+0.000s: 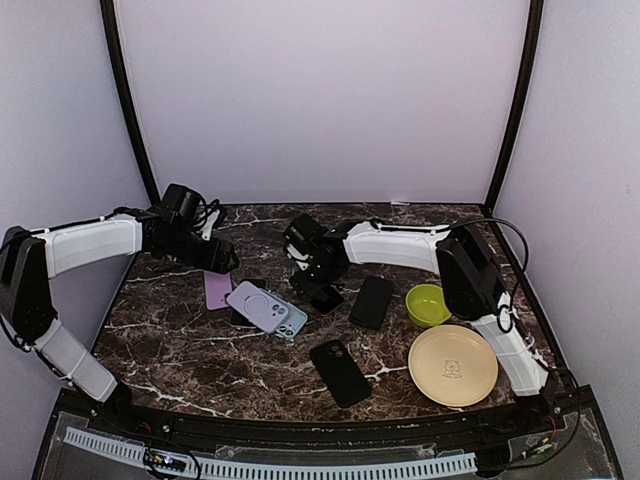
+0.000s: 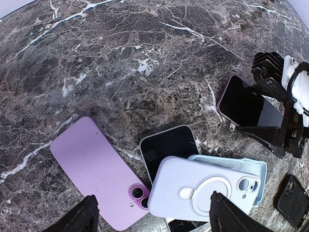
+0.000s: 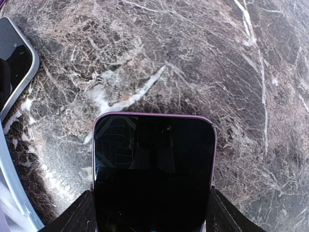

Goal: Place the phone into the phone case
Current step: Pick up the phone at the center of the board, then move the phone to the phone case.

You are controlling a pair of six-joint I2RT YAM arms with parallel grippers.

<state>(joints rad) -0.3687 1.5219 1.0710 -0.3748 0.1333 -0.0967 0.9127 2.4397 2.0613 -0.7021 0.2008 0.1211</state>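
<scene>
A dark brown marble bench with white veins fills the lower half of the top view. At its right side sits a small lime-green bowl, upright and empty. Just below it, toward the lower right corner, lies a round pale-yellow plate with a faint mark at its centre; whether the two touch cannot be told. A plain white backdrop rises behind, framed by two black posts.
</scene>
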